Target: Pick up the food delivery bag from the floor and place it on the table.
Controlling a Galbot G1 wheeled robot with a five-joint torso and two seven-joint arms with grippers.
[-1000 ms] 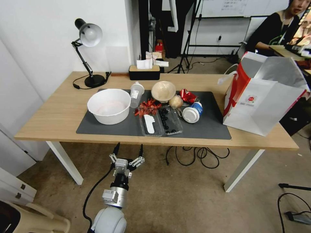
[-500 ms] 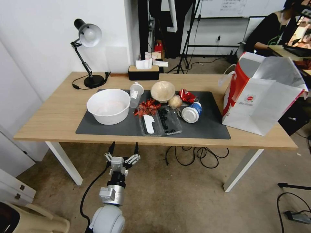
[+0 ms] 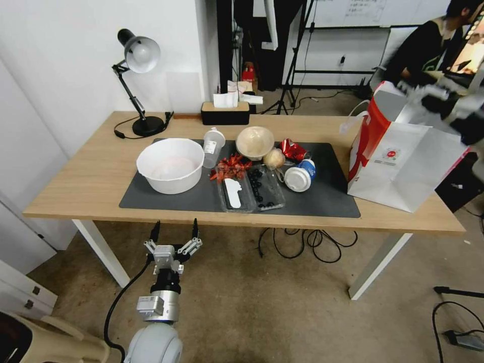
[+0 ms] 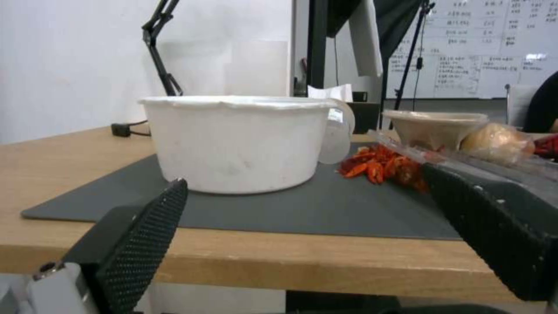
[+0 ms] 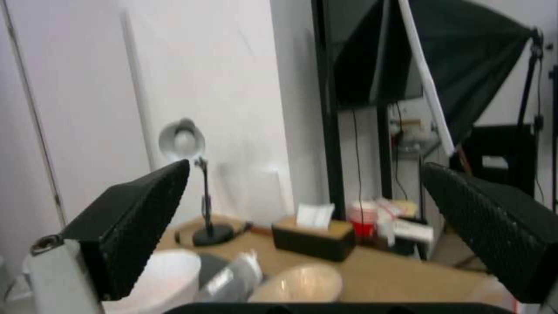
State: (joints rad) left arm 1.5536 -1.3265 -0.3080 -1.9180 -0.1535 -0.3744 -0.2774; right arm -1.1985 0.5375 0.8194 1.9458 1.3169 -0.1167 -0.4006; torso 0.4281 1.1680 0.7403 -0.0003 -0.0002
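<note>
Standing upright at the right end of the table (image 3: 85, 176), the food delivery bag (image 3: 403, 161) rests on the light-wood top just beside the dark grey mat (image 3: 327, 196), its mouth open to show the silver foil lining and its small round red logo facing the robot. The right gripper (image 3: 443, 103) appears blurred in the head view over the bag's open top near its far right edge, and its own wrist view shows the two black fingers spread wide with nothing between them. The left gripper (image 3: 173, 232) hangs low in front of the table's near edge, below the white bowl (image 3: 170, 165), jaws likewise wide and empty. A desk lamp (image 3: 136, 85) and a tissue box (image 3: 225, 112) stand along the table's far side.
</note>
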